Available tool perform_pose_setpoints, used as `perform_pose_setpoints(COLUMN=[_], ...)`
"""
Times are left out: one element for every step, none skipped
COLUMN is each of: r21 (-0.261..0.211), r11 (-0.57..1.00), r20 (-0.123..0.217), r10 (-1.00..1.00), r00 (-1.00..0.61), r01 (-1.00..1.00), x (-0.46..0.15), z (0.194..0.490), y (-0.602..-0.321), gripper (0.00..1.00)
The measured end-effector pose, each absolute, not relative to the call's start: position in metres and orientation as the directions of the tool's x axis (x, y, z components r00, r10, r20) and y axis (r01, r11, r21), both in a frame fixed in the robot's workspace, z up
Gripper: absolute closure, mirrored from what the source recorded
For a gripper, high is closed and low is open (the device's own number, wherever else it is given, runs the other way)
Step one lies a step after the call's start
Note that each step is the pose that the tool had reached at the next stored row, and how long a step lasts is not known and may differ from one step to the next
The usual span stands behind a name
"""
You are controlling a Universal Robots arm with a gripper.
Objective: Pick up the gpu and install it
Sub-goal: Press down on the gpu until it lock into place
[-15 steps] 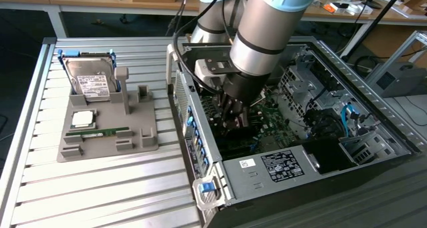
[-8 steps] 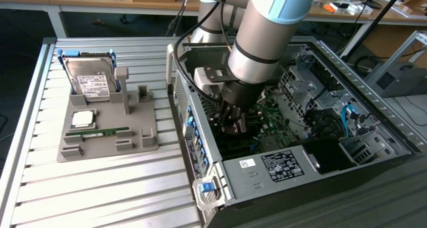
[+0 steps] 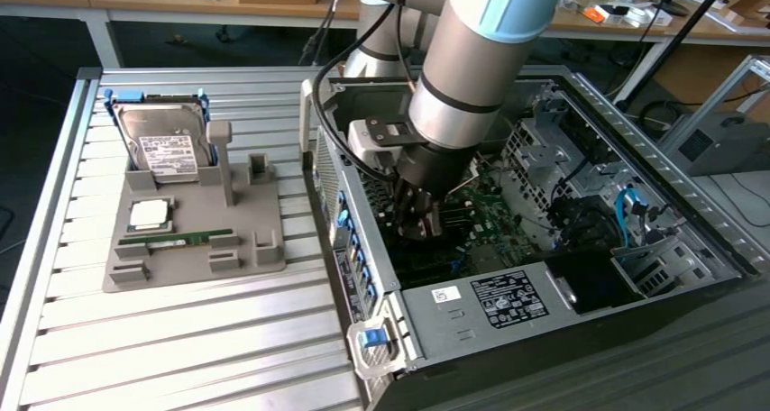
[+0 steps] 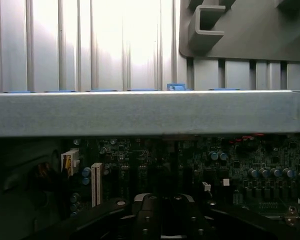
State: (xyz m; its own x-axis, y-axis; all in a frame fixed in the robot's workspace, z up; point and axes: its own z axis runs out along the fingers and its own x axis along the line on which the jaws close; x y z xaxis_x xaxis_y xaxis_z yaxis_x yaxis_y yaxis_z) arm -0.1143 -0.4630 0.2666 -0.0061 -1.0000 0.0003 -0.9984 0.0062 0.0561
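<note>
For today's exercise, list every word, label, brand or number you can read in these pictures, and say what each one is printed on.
None can be read.
White label on the hard drive: print too small.
Black label on the computer case: white print blurred.
White sticker beside it: too small.
Motherboard in the wrist view: markings unreadable.

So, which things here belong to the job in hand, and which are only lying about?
For the job: end effector, lowered inside the computer case, over the motherboard.
Lying about: hard drive, CPU and RAM stick, on the grey tray beside the case.
</note>
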Motion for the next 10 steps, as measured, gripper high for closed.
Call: perform_pose_setpoints(r21=[0.056, 0.056, 0.056, 0.056, 0.056, 0.056, 0.056, 0.056, 0.056, 0.056], r11=[0.006, 0.006, 0.006, 0.006, 0.006, 0.006, 0.006, 0.006, 0.006, 0.006], r20=[0.000, 0.000, 0.000, 0.001, 0.000, 0.000, 0.000, 0.000, 0.000, 0.000], r10=[-1.000, -1.000, -1.000, -1.000, -1.000, -1.000, -1.000, -1.000, -1.000, -1.000], r00=[-0.006, -0.006, -0.006, -0.006, -0.006, -0.006, -0.006, -0.006, -0.006, -0.006], r01=[-0.998, -0.998, -0.998, -0.998, -0.998, -0.998, -0.998, -0.998, -0.998, -0.998], x=[-0.1144, -0.1144, -0.1143, -0.1144, -0.1144, -0.1143, -0.1143, -0.1143, -0.1143, -0.1144], z=[0.2666, 0.2666, 0.2666, 0.2666, 0.2664, 0.2663, 0.2663, 0.2662, 0.2662, 0.2661], y=[-0.4629, -0.4627, -0.4624, -0.4620, -0.4612, -0.4607, -0.4602, -0.4595, -0.4590, -0.4579], gripper=[0.89, 0.89, 0.89, 0.89, 0.89, 0.89, 0.89, 0.89, 0.89, 0.89])
